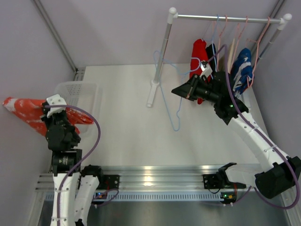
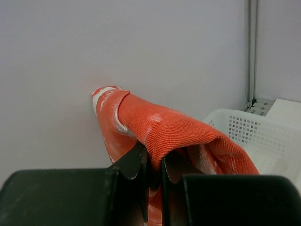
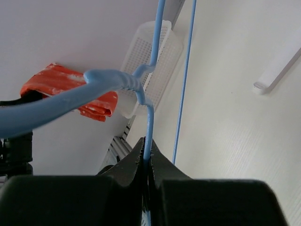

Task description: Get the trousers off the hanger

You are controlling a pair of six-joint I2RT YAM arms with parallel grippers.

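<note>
The orange-red trousers (image 1: 26, 112) with white marks hang folded over my left gripper (image 1: 52, 109), which is shut on them at the far left, beside the white basket. In the left wrist view the cloth (image 2: 174, 132) drapes over both sides of the pinched jaws of the left gripper (image 2: 154, 162). The thin light-blue wire hanger (image 1: 173, 96) is bare and held up over the table middle. My right gripper (image 1: 179, 91) is shut on its wire; in the right wrist view the right gripper (image 3: 147, 157) pinches the hanger (image 3: 149, 125), with the trousers (image 3: 70, 92) far beyond.
A white mesh basket (image 1: 91, 94) stands at the table's left, below the trousers. A white garment rack (image 1: 162, 52) stands at the back, its rail carrying pink hangers, a deep-red garment (image 1: 197, 59), a dark one and a blue-and-white one (image 1: 242, 70).
</note>
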